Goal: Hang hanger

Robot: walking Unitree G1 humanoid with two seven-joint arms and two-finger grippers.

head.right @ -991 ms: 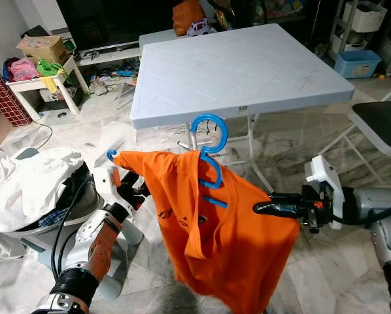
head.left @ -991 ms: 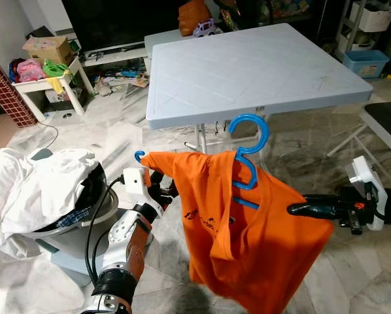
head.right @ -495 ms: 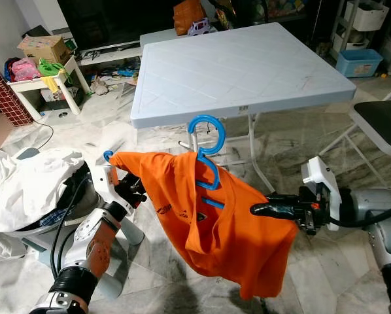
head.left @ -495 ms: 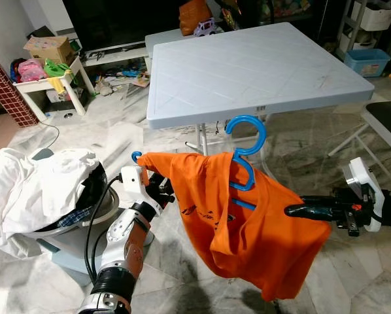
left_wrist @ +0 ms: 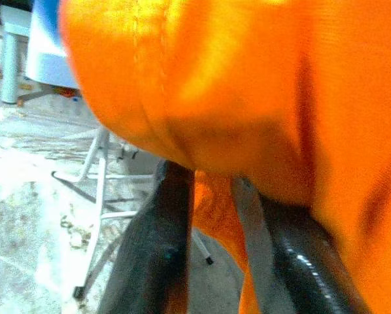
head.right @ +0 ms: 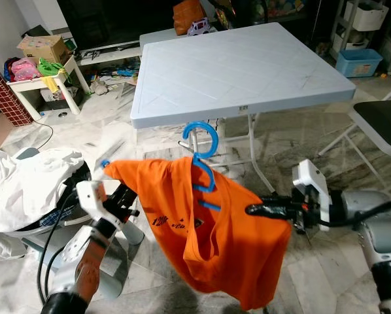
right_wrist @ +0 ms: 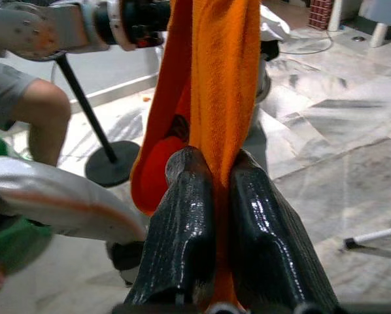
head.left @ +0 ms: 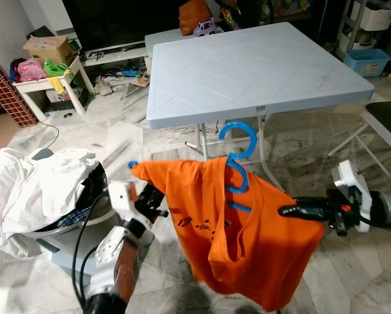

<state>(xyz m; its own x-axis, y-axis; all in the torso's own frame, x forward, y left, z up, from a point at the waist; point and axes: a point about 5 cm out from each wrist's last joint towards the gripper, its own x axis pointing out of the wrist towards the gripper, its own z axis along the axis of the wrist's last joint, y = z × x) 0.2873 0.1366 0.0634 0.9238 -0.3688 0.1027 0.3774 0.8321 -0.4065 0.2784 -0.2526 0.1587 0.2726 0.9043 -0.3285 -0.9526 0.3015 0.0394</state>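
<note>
An orange shirt (head.left: 248, 255) hangs on a blue hanger (head.left: 237, 171), in the air between my two grippers in front of the table. The hanger's hook (head.left: 238, 131) stands upright above the collar. My left gripper (head.left: 151, 200) is open by the shirt's left shoulder, just below the hanger's blue tip (head.left: 133, 165); in the left wrist view orange cloth (left_wrist: 202, 98) sits between the fingers (left_wrist: 168, 235). My right gripper (head.left: 288, 210) is shut on the right shoulder, and its fingers (right_wrist: 182, 216) pinch a fold of cloth (right_wrist: 223, 85).
A light-blue folding table (head.left: 248, 62) stands just behind the hanger. A basket heaped with white laundry (head.left: 38, 190) is at my left. A dark chair (head.left: 386, 121) is at the right. A person's bare knee (right_wrist: 25, 98) and a black stand base (right_wrist: 110, 162) appear beyond the shirt.
Both grippers and the shirt have shifted slightly left. The left gripper has kept its height, and the shirt's hem has swung.
</note>
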